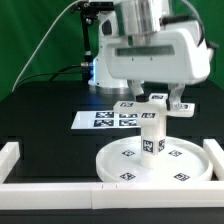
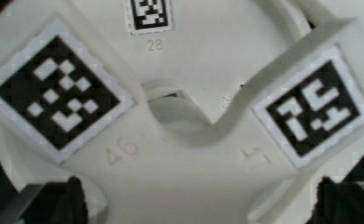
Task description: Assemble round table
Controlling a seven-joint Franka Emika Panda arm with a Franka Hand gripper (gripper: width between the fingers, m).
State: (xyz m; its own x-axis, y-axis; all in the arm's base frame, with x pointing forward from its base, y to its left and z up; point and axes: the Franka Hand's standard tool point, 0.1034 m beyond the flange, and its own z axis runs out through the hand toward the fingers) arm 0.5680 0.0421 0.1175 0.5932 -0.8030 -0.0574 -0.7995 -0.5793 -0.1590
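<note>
1. The round disc (image 1: 160, 164) is being seen as smooth white plastic with a matt finish; in the wrist view (image 2: 179, 160) faint moulded numerals are showing.
2. The leg (image 1: 152, 134) is being shown as the same white plastic.
3. Its tags (image 2: 58, 88) are being seen as flat black-and-white print.
4. The table (image 1: 40, 125) is being shown as matt black.

You're looking at a lab test bench, probably a robotics one. Behind the pincer (image 1: 164, 99) hangs a green backdrop (image 1: 30, 40). Beneath it lies a black table (image 1: 40, 115) edged by white border rails (image 1: 22, 152), and just beyond it a marker board (image 1: 108, 119) of printed tags lies flat.
</note>
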